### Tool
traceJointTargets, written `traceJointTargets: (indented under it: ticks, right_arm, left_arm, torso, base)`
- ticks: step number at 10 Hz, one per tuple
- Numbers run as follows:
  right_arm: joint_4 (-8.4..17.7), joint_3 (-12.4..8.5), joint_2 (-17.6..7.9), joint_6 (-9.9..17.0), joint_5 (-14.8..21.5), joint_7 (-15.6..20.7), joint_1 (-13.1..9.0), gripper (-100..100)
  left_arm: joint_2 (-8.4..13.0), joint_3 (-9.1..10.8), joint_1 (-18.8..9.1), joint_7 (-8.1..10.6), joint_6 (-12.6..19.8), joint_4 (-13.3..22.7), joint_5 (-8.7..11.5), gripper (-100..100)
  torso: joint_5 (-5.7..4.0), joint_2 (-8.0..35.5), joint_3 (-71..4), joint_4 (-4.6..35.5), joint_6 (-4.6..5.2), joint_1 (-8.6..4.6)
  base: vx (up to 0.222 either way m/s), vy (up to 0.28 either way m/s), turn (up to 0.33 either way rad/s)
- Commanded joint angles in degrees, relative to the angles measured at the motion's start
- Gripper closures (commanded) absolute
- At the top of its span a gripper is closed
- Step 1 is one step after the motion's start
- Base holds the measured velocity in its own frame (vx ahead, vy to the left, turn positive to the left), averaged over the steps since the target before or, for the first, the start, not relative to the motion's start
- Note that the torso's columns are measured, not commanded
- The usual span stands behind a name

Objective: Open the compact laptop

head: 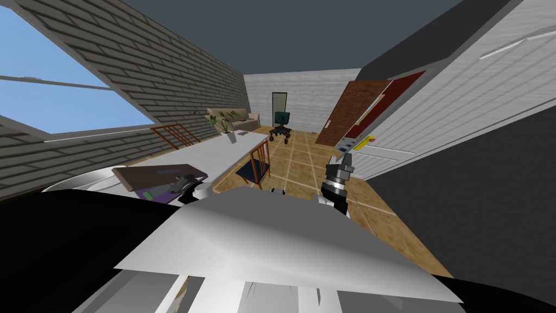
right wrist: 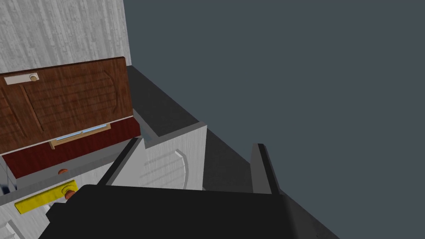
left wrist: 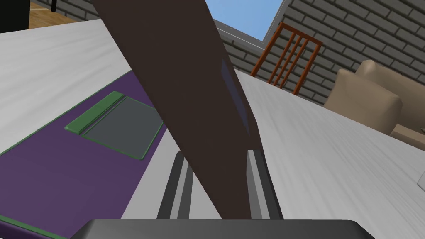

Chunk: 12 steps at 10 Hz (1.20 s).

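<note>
my left hand (left wrist: 216, 154) is clamped on the brown lid (left wrist: 174, 62) of the laptop (head: 157, 183), partly open on the white tabletop (left wrist: 332, 145), right hand (head: 347, 158) spread empty, so a pull off the hinge arc could slip the lid or drag the base (left wrist: 62, 166).

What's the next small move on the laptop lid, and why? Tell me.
Probably swing the lid up and back about its hinge. The left gripper is clamped on both faces of the dark lid, which stands only partly raised over the purple base.
</note>
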Motion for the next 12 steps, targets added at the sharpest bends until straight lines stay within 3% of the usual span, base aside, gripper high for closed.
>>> traceJointTargets:
  ticks: [1, 2, 3, 5, 6, 7, 8, 11, 12]
  right_arm:
    - [0.0, 0.0, 0.0, 0.0, 0.0, 0.0, 0.0, 0]
    - [0.0, 0.0, 0.0, 0.0, 0.0, 0.0, 0.0, 0]
    - [0.0, 0.0, 0.0, 0.0, 0.0, 0.0, 0.0, 0]
    - [0.0, 0.0, 0.0, 0.0, 0.0, 0.0, 0.0, 0]
    - [0.0, 0.0, 0.0, 0.0, 0.0, 0.0, 0.0, 0]
    - [0.0, 0.0, 0.0, 0.0, 0.0, 0.0, 0.0, 0]
    - [0.0, 0.0, 0.0, 0.0, 0.0, 0.0, 0.0, 0]
    - [0.0, 0.0, 0.0, 0.0, 0.0, 0.0, 0.0, 0]
    - [0.0, 0.0, 0.0, 0.0, 0.0, 0.0, 0.0, 0]
  left_arm:
    - [-0.4, -0.82, 0.4, 3.62, 0.2, 0.8, -0.1, 100]
    - [-0.5, -2.09, 3.3, 5.62, -1.8, 1.9, 0.0, 100]
    - [-0.5, -2.09, 4.3, 7.13, -1.8, 1.9, 0.0, 100]
    - [-0.5, -2.09, 4.3, 9.76, -1.8, 1.9, 0.0, 100]
    - [0.5, -0.13, 4.4, 7.73, -0.1, 0.7, 1.1, -100]
    - [1.3, 1.38, 4.2, 6.42, 1.5, 0.2, 2.4, -100]
    - [1.3, 1.38, 4.2, 6.42, 2.4, 0.2, 2.4, -100]
    - [2.8, 4.38, 3.8, 3.80, 7.0, -0.8, 4.9, -100]
    - [2.8, 4.38, 3.8, 3.80, 7.5, -0.8, 4.9, -100]
  torso:
    - [-0.03, 0.0, 0.0, 0.0, 0.03, 0.02]
    - [-0.05, 0.0, 0.0, 0.0, 0.05, 0.01]
    - [0.12, -0.1, 0.0, 0.0, 0.14, 0.05]
    - [0.21, -0.1, 0.0, 0.0, 0.13, 0.15]
    - [0.16, 0.0, 0.0, 0.0, 0.11, 0.23]
    - [-0.23, 0.0, 0.0, 0.1, -0.26, -0.06]
    - [-0.54, 0.2, 0.0, 0.1, -0.46, -0.48]
    - [-0.66, 0.8, 0.3, 0.3, -0.52, -0.61]
    - [-0.65, 0.7, 0.3, 0.2, -0.55, -0.57]
  base:
    - [0.000, 0.000, 0.000]
    - [0.037, 0.016, -0.154]
    - [0.038, 0.025, -0.115]
    - [0.011, 0.000, -0.015]
    - [0.053, -0.036, 0.130]
    - [0.120, -0.050, 0.188]
    - [0.097, -0.040, 0.056]
    - [0.072, -0.034, 0.082]
    - [0.055, -0.035, 0.066]
